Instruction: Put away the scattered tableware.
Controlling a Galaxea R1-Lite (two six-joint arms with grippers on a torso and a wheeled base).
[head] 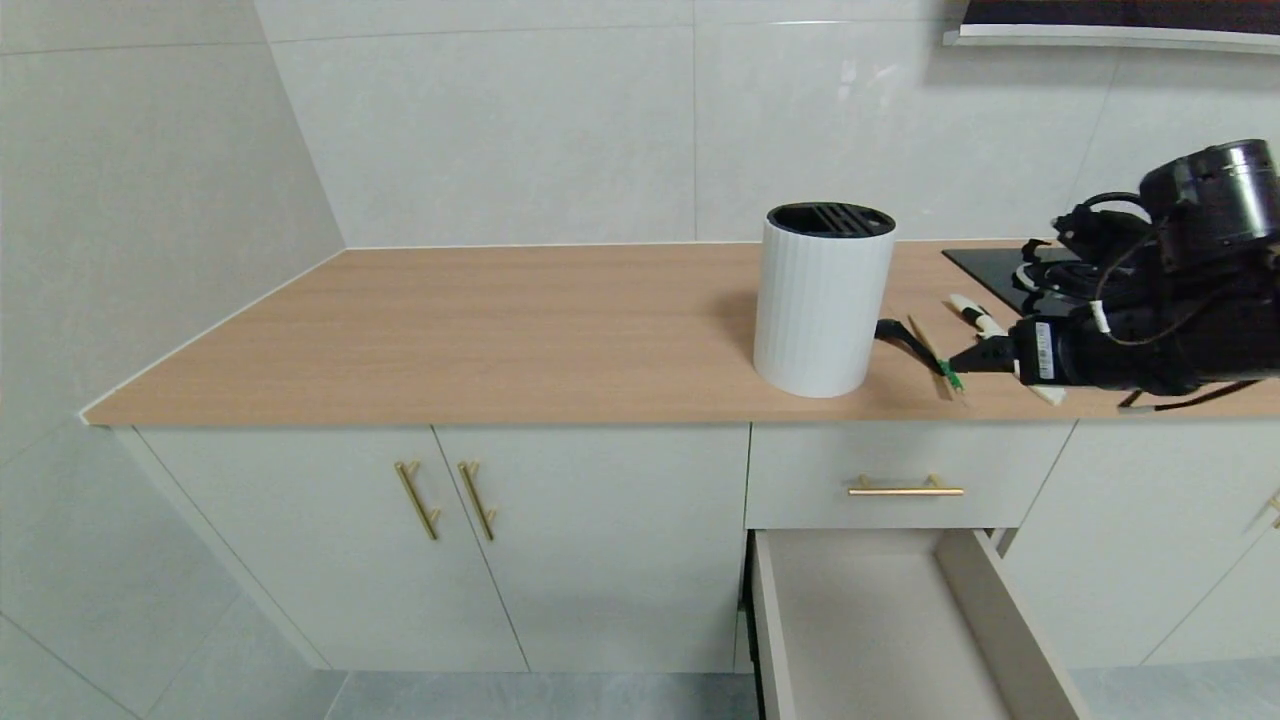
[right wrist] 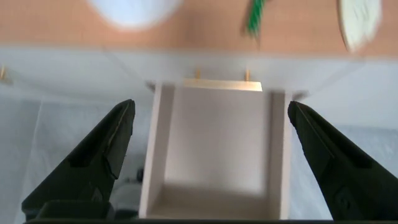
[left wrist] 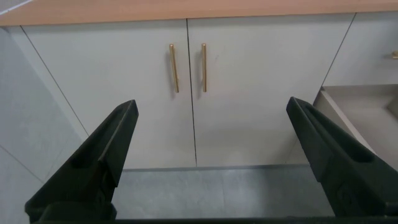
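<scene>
we're in a kitchen: wood countertop, tiled wall, white cabinets with brass handles, a black cooktop.

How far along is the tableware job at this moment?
Done: the lower drawer is pulled open, bare inside. In hand: nothing; the left gripper and right gripper are both open and empty. Left: everything; the green-tipped stick and other pieces lie on the counter beside the white holder.

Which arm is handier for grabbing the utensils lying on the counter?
The right: its open right gripper hangs at the wooden counter, by the loose utensils beside the white ribbed holder. The left gripper faces the gold-handled cabinet doors below.
</scene>
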